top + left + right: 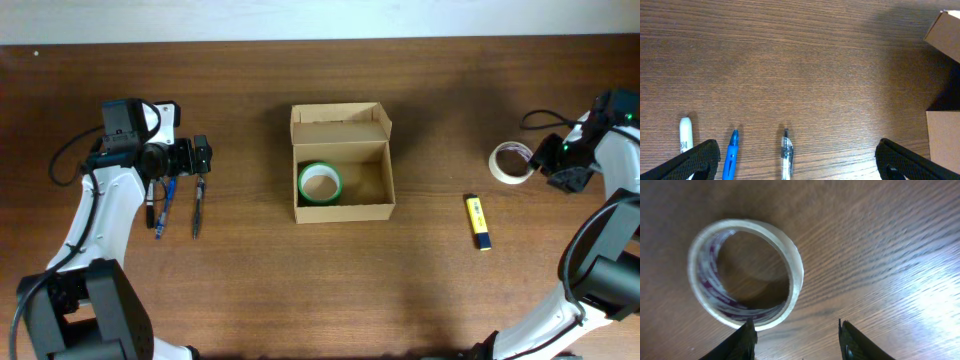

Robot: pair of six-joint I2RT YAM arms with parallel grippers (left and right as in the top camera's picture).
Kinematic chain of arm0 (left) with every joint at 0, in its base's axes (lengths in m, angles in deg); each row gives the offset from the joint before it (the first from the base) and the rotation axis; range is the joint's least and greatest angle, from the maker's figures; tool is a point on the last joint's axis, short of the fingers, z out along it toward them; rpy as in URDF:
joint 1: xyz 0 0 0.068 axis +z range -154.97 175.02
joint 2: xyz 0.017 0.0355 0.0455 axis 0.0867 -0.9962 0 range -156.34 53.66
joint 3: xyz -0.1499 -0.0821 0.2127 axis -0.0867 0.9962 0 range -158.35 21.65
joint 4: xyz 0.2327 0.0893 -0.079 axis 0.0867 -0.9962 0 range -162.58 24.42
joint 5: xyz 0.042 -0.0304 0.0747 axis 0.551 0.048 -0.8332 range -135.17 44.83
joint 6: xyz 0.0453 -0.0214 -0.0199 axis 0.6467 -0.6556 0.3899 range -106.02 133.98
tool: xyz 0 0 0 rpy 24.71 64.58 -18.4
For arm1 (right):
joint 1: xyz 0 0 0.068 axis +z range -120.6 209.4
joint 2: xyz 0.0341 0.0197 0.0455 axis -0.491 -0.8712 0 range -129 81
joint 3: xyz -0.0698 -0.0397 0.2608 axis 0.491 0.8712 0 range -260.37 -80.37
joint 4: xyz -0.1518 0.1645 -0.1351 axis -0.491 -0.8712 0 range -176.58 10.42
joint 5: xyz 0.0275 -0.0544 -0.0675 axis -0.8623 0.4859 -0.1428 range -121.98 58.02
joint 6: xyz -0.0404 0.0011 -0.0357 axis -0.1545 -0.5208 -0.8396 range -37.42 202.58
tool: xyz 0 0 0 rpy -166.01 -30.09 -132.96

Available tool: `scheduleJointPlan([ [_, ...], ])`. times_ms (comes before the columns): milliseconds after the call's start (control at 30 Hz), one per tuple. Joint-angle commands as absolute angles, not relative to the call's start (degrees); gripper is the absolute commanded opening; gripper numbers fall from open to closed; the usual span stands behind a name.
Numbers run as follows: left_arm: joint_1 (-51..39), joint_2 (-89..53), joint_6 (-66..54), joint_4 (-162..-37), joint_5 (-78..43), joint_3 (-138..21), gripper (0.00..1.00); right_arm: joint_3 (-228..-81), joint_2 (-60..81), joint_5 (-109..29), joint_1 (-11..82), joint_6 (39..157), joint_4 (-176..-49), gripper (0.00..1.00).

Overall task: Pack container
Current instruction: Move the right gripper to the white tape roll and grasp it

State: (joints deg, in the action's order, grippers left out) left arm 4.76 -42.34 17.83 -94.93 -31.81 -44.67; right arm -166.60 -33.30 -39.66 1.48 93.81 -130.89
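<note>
- Overhead view, item one: the container (342, 163), a tan cardboard box, sits at the middle of the table (250, 290). Its lid flap is folded open on the far side.
- Inside it I see a green tape roll (319, 183) lying flat in the left half, close to the left wall. The right half shows bare cardboard floor.
- Left gripper (200, 157): it hovers well to the left of the container, above the far ends of the pens. In the left wrist view I see its fingers spread wide with only table and pen tips between them. It holds nothing.
- Under it, side by side and apart from one another: a white marker (686, 135), a blue pen (731, 152) and a clear pen (786, 155), all pointing roughly the same way.
- The left wrist view also catches the container's flap and one wall at the right edge of the picture.
- Right gripper (548, 160): it is near the table's right edge, just beside a pale tape roll (510, 162) lying flat. In the right wrist view its fingers stand moderately apart and grip nothing. One fingertip (747, 332) overlaps the roll's near rim, and I cannot tell whether it touches.
- A yellow marker (479, 222) lies alone between the container and the right arm, nearer the front edge.
</note>
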Motion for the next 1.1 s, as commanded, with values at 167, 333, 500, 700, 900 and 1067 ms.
scheduleJointPlan([
  [167,4.83,-42.65,18.75,-94.8,-31.0,-45.48,0.99,-160.57,-33.93,-40.14,1.63,98.18,-124.83,0.52],
  [333,4.83,-42.65,18.75,-94.8,-31.0,-45.48,0.99,-159.52,-33.96,-37.34,1.7,100.52,-123.13,0.52],
  [500,4.83,-42.65,18.75,-94.8,-31.0,-45.48,0.99,-159.52,-34.07,-37.37,1.74,102.68,-121.68,0.52],
  [700,4.83,-42.65,18.75,-94.8,-31.0,-45.48,0.99,-159.5,-35.7,-36.6,2.86,103.31,-121.33,0.49],
  [900,4.83,-42.65,18.75,-94.8,-31.0,-45.48,0.99,-159.5,-38.41,-36.21,5.0,104.1,-121.09,0.48],
  [1067,4.83,-42.65,18.75,-94.8,-31.0,-45.48,1.0,-159.5,-38.41,-36.25,5.13,104.08,-121.64,0.04],
])
